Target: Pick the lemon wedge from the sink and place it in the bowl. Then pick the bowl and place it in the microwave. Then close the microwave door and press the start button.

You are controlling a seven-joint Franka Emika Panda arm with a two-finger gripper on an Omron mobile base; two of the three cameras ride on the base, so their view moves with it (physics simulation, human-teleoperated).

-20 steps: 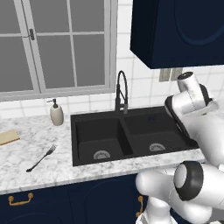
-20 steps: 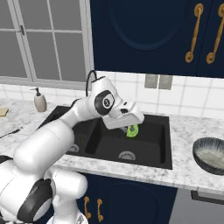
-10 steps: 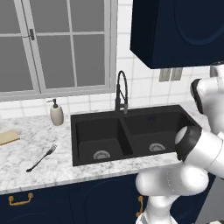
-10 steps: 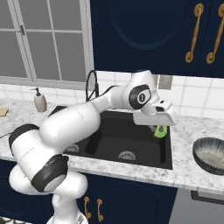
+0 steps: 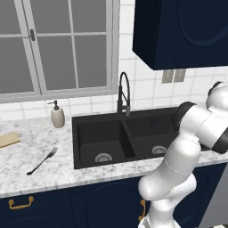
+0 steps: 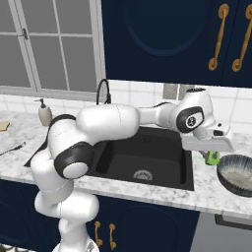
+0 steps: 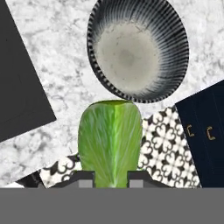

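In the hand view the two dark finger tips of the gripper (image 7: 111,177) stand a narrow way apart and pinch the yellow-green, leaf-veined lemon wedge (image 7: 110,142) between them, its rounded end pointing away from the hand. Just beyond that end lies the round deep bowl (image 7: 138,50), dark with fine pale lines on its wall and a paler grey inside; its near rim lies just past the tip of the wedge. The bowl sits on the white-and-grey marbled counter (image 7: 52,61), with bare stone on all sides of it that show. Off to one side the straight edge of the matte black sink (image 7: 19,87) cuts across, well apart from the bowl. On the other side the counter ends, with patterned floor tile and a navy cabinet front below.

From the right base view the white arm reaches over the sink (image 6: 142,152) to its right rim, the gripper (image 6: 212,156) holding the lemon wedge (image 6: 212,158) in the air just left of the bowl (image 6: 237,172). The bowl stands near the counter's front edge (image 6: 206,194). Further back, tiled wall and navy upper cabinets (image 6: 162,39) leave open room above.
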